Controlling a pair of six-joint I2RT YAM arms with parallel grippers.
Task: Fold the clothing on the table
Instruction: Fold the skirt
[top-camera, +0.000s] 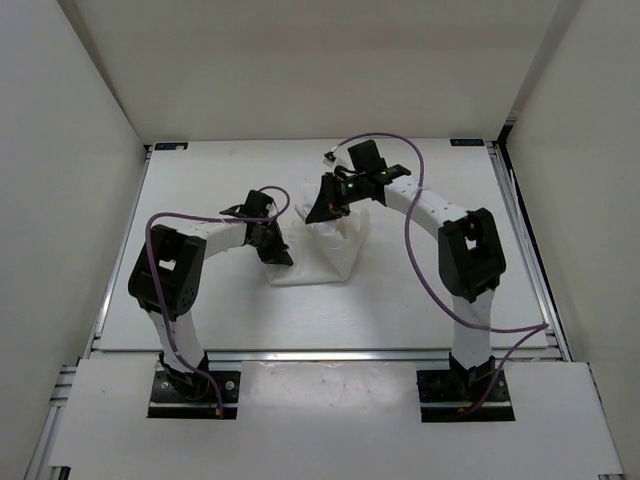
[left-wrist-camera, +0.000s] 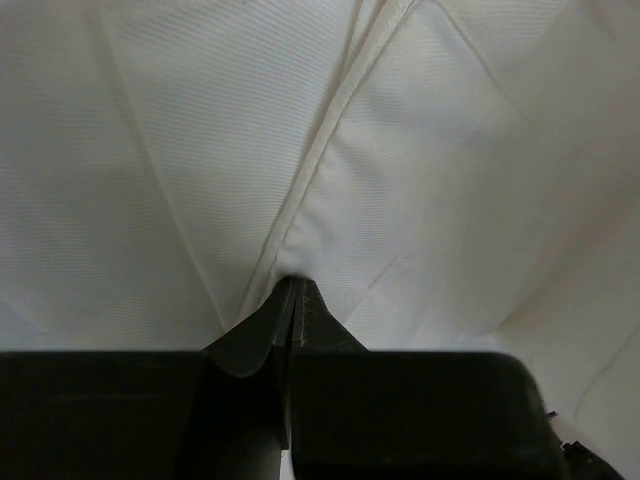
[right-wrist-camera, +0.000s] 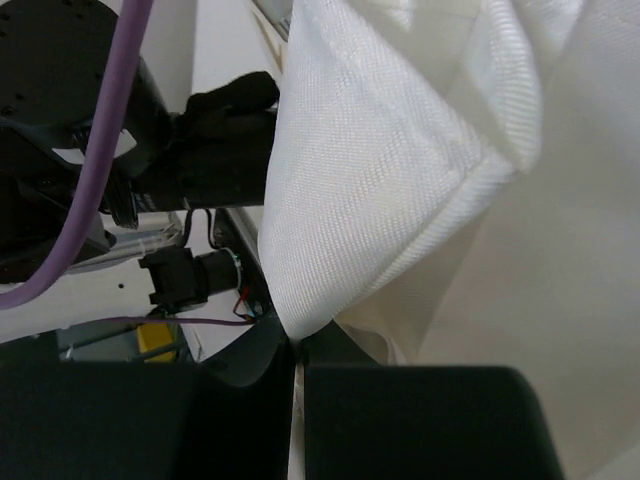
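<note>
The clothing (top-camera: 335, 252) is a soft white piece of fabric, bunched up near the middle of the table (top-camera: 200, 310). My left gripper (top-camera: 277, 252) is at its left edge and shut on it. In the left wrist view the dark fingertips (left-wrist-camera: 297, 287) pinch a seam fold, and the clothing (left-wrist-camera: 430, 190) fills that whole view. At the clothing's far end my right gripper (top-camera: 326, 206) is also shut on it. Its fingertips (right-wrist-camera: 298, 340) clamp a corner of the clothing (right-wrist-camera: 380, 170), which spreads away from the jaws in folds.
Aluminium rails (top-camera: 545, 290) edge the table, with white walls (top-camera: 70, 150) close on three sides. Purple cables (top-camera: 415, 250) loop off both arms. The left arm's dark wrist (right-wrist-camera: 200, 160) sits close beside the fabric in the right wrist view.
</note>
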